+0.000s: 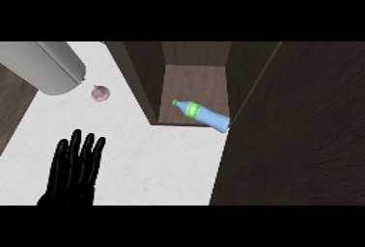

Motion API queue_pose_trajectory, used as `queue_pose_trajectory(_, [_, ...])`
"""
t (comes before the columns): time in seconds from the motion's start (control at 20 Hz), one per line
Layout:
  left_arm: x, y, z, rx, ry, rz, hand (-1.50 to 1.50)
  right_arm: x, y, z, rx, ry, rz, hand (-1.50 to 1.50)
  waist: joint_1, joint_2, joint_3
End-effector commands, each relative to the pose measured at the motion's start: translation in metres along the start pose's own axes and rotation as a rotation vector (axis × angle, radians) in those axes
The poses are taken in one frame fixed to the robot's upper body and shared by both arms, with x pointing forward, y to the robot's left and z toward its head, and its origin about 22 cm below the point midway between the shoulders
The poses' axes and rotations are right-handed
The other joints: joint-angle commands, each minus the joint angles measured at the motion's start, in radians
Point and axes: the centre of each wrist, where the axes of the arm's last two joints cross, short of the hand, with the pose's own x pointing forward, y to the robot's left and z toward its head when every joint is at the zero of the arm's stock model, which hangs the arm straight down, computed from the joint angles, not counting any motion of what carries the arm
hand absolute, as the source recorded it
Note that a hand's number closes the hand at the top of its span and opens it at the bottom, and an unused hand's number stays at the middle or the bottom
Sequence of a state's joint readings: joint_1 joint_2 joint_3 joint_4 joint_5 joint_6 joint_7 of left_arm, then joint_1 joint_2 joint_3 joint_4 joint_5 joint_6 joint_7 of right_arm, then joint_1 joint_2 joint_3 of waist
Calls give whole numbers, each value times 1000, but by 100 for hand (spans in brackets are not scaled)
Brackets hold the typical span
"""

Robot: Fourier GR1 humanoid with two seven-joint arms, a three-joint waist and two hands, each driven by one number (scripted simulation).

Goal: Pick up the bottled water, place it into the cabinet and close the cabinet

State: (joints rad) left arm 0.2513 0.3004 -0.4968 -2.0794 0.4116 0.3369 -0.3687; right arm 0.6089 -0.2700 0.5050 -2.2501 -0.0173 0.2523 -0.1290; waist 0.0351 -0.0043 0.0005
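The bottled water (202, 114) is a pale blue, see-through plastic bottle with a green cap at its upper-left end and a bright green label band wrapped round its neck and shoulder. Whatever is printed on that label is too small to read, so no brand can be told. The bottle lies on its side, slanting from the cap at upper left down to its base at lower right. It rests at the front edge of the open cabinet (194, 79), on the light wood floor of the compartment, with its base end reaching out past the lip and meeting the dark door panel (299, 135) that stands open along the right side of the view.

The left robot hand (75, 166) is at the lower left over the white speckled desk (164, 164), black, with its fingers straight and slightly spread, pointing up the view; it holds nothing and is well apart from the bottle. The right robot hand does not show.

On the desk near the upper left lies a small purplish round object (100, 92), perhaps an onion or garlic bulb, just beside a large grey cylindrical body (46, 65) coming in from the corner.
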Motion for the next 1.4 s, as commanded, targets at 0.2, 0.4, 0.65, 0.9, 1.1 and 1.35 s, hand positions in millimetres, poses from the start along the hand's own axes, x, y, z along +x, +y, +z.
queue_pose_trajectory(0.2, [50,25,34,53,-30,-16,-150,28,35,-13,203,-44,19,150,-8,-3,-2])
queue_pose_trajectory(0.4, [57,44,41,62,-36,-16,-150,28,49,-26,225,-37,38,150,0,0,-4])
queue_pose_trajectory(0.65, [77,43,56,51,-8,18,-150,36,48,-33,233,-39,34,150,24,0,-4])
queue_pose_trajectory(0.9, [82,60,57,49,-22,5,-150,31,47,-46,226,-28,-33,150,36,6,-4])
queue_pose_trajectory(1.1, [83,64,68,32,-17,4,-150,41,41,-65,176,-51,-45,150,54,6,-6])
queue_pose_trajectory(1.35, [98,85,72,31,-44,-2,-150,40,42,-99,183,-12,-42,150,33,6,-3])
